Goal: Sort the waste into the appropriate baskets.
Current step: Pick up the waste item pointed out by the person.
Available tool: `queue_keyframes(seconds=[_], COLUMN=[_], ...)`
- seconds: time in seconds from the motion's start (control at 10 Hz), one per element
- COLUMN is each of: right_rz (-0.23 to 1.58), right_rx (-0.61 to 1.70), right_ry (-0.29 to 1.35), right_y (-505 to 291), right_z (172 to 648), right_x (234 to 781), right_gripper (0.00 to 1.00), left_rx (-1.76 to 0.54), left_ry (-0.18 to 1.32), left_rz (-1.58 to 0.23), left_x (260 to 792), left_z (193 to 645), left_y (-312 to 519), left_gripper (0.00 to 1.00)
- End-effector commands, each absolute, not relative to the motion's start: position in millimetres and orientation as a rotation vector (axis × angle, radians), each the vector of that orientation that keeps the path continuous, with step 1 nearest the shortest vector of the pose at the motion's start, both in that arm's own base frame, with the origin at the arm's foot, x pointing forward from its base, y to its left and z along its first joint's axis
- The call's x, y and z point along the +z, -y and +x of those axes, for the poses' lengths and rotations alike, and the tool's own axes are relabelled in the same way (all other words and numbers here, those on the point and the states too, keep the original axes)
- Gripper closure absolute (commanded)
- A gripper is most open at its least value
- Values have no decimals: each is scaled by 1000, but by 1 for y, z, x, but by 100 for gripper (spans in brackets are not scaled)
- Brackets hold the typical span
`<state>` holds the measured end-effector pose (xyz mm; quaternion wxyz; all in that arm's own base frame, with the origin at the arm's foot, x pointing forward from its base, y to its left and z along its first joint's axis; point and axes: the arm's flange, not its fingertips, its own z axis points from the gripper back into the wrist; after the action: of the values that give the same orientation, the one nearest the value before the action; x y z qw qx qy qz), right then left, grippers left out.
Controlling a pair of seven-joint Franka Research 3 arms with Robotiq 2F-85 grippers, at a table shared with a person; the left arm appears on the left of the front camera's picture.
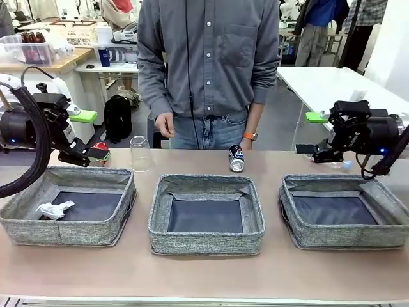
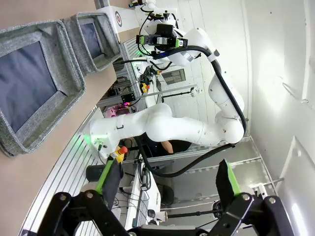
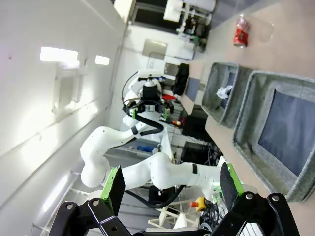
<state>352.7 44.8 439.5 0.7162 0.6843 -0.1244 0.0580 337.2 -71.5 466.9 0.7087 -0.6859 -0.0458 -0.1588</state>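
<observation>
Three grey baskets stand in a row: left [image 1: 64, 231], middle [image 1: 204, 242], right [image 1: 345, 235]. A crumpled white paper wad [image 1: 54, 210] lies in the left one. Behind them on the table are a red can [image 1: 100, 148], an upright clear plastic cup [image 1: 139, 153] and a dark blue can [image 1: 236, 158] on its side. My left gripper [image 1: 89, 135] hangs open above the left basket's far corner, close to the red can. My right gripper [image 1: 310, 133] is open above the right basket's far edge. Both wrist views show open, empty fingers [image 2: 110, 179] [image 3: 114, 189].
A person in a grey shirt [image 1: 204, 57] stands at the far side, hands down by the table edge. The left wrist view looks along the middle basket [image 2: 69, 64] and right basket [image 2: 110, 34]. The right wrist view shows the red can [image 3: 240, 31] and paper wad [image 3: 225, 91].
</observation>
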Motion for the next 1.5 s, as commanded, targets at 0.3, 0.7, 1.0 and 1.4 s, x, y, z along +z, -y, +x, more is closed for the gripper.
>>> queue_keyframes(seconds=[0.3,0.7,1.0,1.4], right_rz=[1515,1515,1515,1515], right_rx=[154,154,154,154], right_ry=[289,289,289,289], right_y=[-43,-43,-43,-43], right_z=[352,352,352,352], right_x=[439,439,439,439], right_gripper=[0,0,0,0], left_rx=[-359,-359,-359,-433], left_ry=[108,108,108,269], left_rz=[-1533,-1533,-1533,-1236], left_x=[470,470,470,464], left_z=[336,336,336,364], left_y=[74,74,74,78], left_gripper=[0,0,0,0])
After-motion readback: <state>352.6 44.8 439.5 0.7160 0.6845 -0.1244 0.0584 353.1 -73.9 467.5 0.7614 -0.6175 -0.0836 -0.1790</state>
